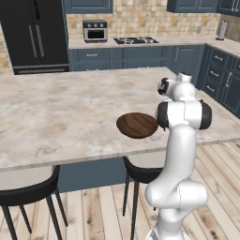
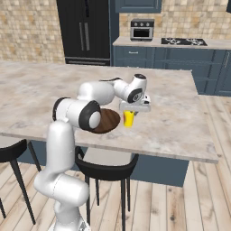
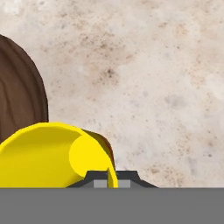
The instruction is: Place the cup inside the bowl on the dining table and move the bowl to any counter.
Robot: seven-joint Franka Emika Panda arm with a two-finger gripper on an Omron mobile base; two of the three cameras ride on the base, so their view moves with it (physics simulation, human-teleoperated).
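The yellow cup (image 2: 129, 118) stands upright just to the right of the dark brown wooden bowl (image 2: 108, 121) on the marble dining table (image 2: 180, 122). My gripper (image 2: 131, 111) comes down on the cup from above and is shut on its wall. In the hand view the cup (image 3: 48, 157) is very close, with my gripper (image 3: 108, 180) pinching its rim, and the bowl (image 3: 19, 87) curves in at the left. I cannot tell whether the cup's base touches the table. From the left base view the bowl (image 1: 137, 125) lies empty beside my arm, which hides the cup.
Black stools (image 1: 28, 194) stand under the table's near edge (image 1: 70, 159). Beyond the table runs the counter (image 1: 187, 41) with a black gas hob (image 1: 136, 41) and a small oven (image 1: 95, 31). A dark fridge (image 1: 35, 35) stands at the far left.
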